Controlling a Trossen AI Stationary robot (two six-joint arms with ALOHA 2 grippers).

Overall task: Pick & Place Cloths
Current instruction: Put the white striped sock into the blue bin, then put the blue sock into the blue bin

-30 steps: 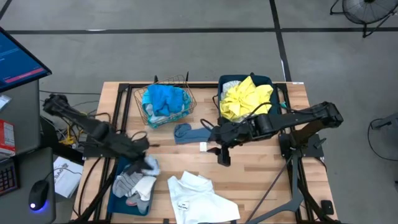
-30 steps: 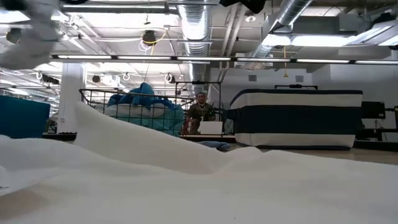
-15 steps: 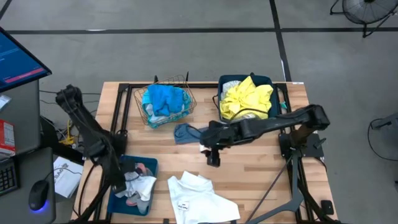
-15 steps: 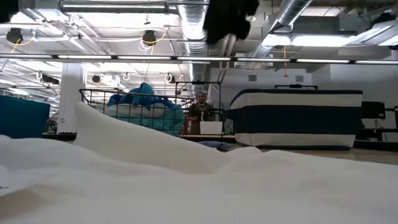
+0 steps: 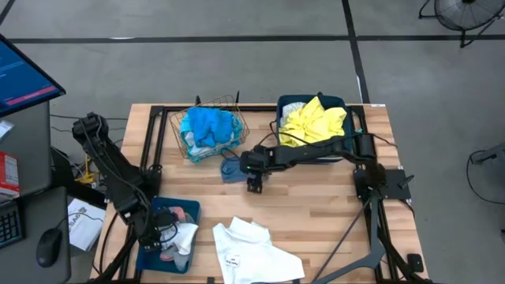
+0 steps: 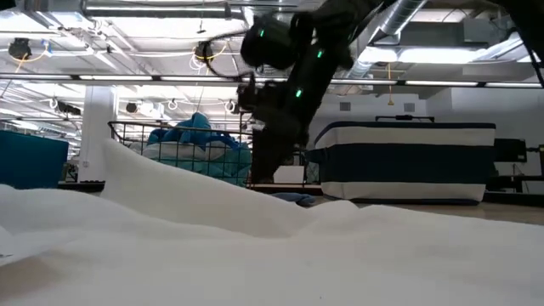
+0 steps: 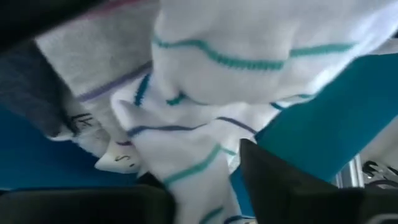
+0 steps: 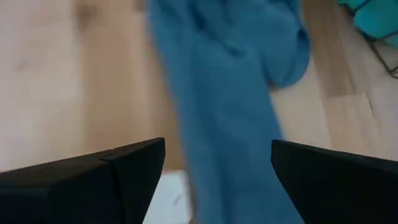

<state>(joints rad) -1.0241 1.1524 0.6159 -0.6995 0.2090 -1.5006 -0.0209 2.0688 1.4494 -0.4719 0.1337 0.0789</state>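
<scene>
Left hand [image 5: 158, 233]: having carried the striped socks [image 7: 211, 81] down into the blue bin [image 5: 146, 254], fingers are easing apart, releasing.
Right hand [image 5: 254, 185]: having come down, is hovering wide open, empty, over the blue cloth [image 8: 224, 118].
Meaning: next pick starting.

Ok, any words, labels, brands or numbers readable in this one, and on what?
None can be read.
Dark marks on the white striped sock in the left wrist view: too blurred.
Small print on the white garment in the high view: too small.
Blue monitor screen, red bar: illegible.
</scene>
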